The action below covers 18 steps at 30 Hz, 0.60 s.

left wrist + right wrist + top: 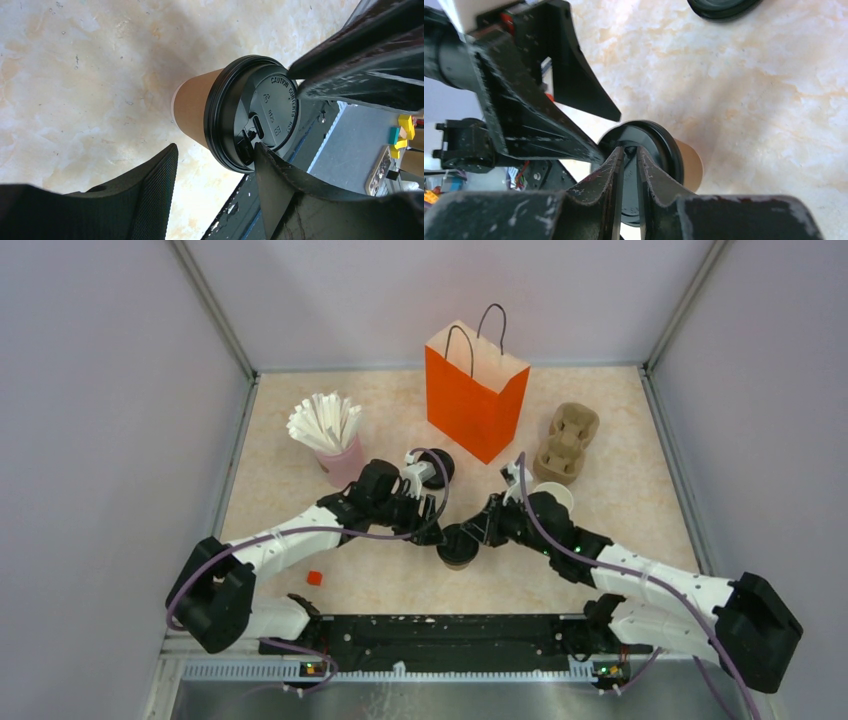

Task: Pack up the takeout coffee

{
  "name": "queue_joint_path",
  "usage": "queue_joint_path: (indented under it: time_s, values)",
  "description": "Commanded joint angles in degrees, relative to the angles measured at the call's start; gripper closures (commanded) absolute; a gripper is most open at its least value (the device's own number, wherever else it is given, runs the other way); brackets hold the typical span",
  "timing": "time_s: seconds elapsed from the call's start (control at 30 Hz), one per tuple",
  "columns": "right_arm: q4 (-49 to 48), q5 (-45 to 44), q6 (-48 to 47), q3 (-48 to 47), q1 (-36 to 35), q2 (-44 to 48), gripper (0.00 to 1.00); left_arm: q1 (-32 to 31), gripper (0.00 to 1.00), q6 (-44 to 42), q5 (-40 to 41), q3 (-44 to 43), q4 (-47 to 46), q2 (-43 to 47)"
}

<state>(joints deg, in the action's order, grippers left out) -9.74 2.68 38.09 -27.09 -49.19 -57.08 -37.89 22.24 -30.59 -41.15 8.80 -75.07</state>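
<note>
The takeout coffee, a brown paper cup with a black lid, stands upright near the table's middle front. My left gripper sits just left of it, jaws open wide. One of its fingertips touches the lid by the sip hole, and the other finger is clear of the cup. My right gripper comes in from the right, its fingers drawn almost together with only a slit between them. Their tips hover a little above the lid. Nothing shows pinched between them.
The orange paper bag stands open at the back centre. A cardboard cup carrier lies to its right, and a pink cup of white sticks to its left. A loose black lid and a lidless cup sit behind the arms. A small red piece lies front left.
</note>
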Motion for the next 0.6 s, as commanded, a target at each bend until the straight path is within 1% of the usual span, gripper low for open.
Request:
queue_joint_path:
  time_s: [0.0,0.13,0.57]
  values:
    - [-4.35,2.19,0.42,3.43,1.23,-0.61,0.85,-0.10,0.37,-2.03,2.60,-0.53,-0.18,-0.49]
    - [-7.42,1.64,2.63,8.08,2.13,0.16,0.85,-0.10,0.37,-1.94,2.51,-0.53,-0.23,-0.90]
    - [-8.79,-1.64,5.39,14.48,3.03,0.06,0.86,-0.10,0.38,-2.11,3.83,-0.25,0.45,-1.55]
